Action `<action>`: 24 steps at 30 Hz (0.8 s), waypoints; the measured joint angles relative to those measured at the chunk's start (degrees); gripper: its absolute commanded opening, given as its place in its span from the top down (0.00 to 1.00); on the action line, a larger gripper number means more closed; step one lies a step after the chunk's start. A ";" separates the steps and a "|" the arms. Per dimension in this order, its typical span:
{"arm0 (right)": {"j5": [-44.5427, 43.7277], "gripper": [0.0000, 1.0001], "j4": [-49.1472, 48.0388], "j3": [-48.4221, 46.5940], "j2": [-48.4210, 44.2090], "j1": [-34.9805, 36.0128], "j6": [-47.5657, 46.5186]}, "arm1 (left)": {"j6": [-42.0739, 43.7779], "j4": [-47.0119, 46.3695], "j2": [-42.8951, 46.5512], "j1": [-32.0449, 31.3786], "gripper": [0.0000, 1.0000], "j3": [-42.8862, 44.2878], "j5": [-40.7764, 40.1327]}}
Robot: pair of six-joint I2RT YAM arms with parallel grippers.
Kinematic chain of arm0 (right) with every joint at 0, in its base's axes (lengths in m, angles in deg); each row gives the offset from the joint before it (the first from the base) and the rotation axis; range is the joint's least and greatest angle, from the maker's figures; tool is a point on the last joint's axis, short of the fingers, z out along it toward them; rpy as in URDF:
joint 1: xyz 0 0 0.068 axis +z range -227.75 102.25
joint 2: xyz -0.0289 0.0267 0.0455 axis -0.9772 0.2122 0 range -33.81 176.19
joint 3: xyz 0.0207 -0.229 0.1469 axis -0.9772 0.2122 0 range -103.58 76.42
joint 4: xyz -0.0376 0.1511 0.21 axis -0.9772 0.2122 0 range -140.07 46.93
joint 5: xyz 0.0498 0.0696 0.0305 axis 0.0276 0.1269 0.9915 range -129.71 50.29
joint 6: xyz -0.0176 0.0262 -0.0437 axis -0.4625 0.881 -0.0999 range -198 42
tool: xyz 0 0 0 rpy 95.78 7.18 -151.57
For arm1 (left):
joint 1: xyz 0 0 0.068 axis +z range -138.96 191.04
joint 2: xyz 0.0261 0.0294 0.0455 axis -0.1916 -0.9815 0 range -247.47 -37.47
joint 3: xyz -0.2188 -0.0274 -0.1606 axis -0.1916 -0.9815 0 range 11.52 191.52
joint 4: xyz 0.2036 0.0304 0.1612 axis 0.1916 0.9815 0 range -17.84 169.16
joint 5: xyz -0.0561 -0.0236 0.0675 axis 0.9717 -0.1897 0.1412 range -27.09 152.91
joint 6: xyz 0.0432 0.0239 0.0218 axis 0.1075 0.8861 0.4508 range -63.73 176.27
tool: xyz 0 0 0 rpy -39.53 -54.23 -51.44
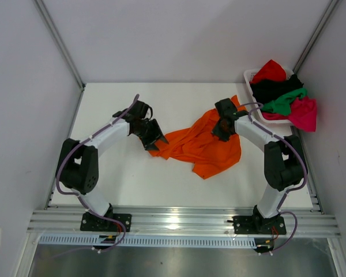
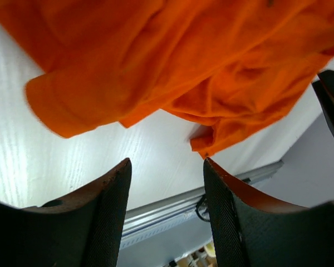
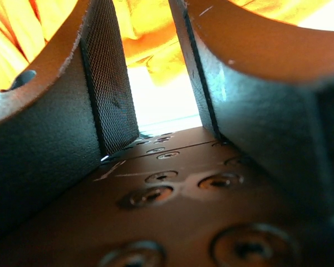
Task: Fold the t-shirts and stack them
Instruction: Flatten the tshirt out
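A bright orange t-shirt (image 1: 199, 143) lies crumpled in the middle of the white table. My left gripper (image 1: 154, 137) is open and empty at the shirt's left edge. In the left wrist view the orange shirt (image 2: 172, 61) fills the space just ahead of the open gripper (image 2: 167, 169). My right gripper (image 1: 223, 128) is down over the shirt's upper right part. In the right wrist view the gripper (image 3: 142, 25) is open, with orange cloth (image 3: 147, 50) beyond the fingers and nothing between them. The red (image 1: 269, 71), black (image 1: 272, 88), green (image 1: 285, 101) and magenta-pink (image 1: 304, 113) shirts are heaped in the basket.
The white slatted basket (image 1: 251, 77) stands at the back right corner, against the right wall. A metal rail (image 1: 179, 222) runs along the table's near edge by the arm bases. Grey walls close in the table at the back and both sides.
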 measured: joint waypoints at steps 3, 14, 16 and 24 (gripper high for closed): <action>0.31 0.62 -0.48 0.00 0.00 -0.22 -0.26 | -1.53 3.19 1.29 -0.02 0.42 0.00 -4.39; 1.46 0.62 -1.99 0.00 0.00 -0.33 -2.47 | -8.55 9.11 3.48 -0.61 0.45 -2.78 -12.83; 1.46 0.62 -2.16 0.00 0.00 -0.37 -2.78 | -9.51 8.81 2.95 -1.11 0.45 -2.75 -13.38; 1.46 0.63 -2.99 0.02 -0.24 -0.46 -2.99 | -11.47 7.93 -4.17 -5.18 0.47 0.09 -14.23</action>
